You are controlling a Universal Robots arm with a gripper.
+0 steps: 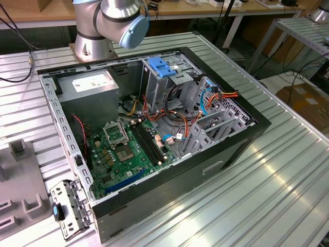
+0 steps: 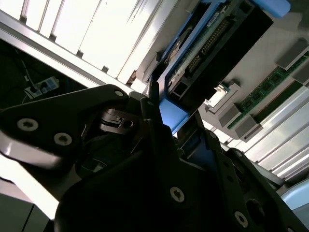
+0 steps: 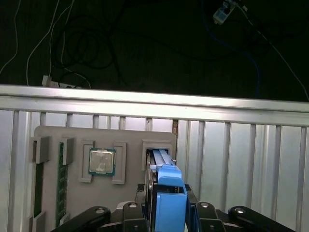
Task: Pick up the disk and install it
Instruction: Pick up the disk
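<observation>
The disk [image 3: 166,191], a flat silver-metal hard drive with blue plastic side rails, stands on edge, clamped between the black gripper's [image 3: 168,212] closed fingers. Its far end is at a slot of the grey plastic tray [image 3: 130,140]. Beside it in that tray lie a square silver processor chip [image 3: 102,161] and a green memory stick [image 3: 60,179]. Beneath is the ribbed aluminium table [image 3: 241,159], and beyond its edge a dark floor [image 3: 145,48] strewn with cables. In the exterior view this table carries an open black computer case [image 1: 247,131], with wooden workbenches [image 1: 31,10] behind.
</observation>
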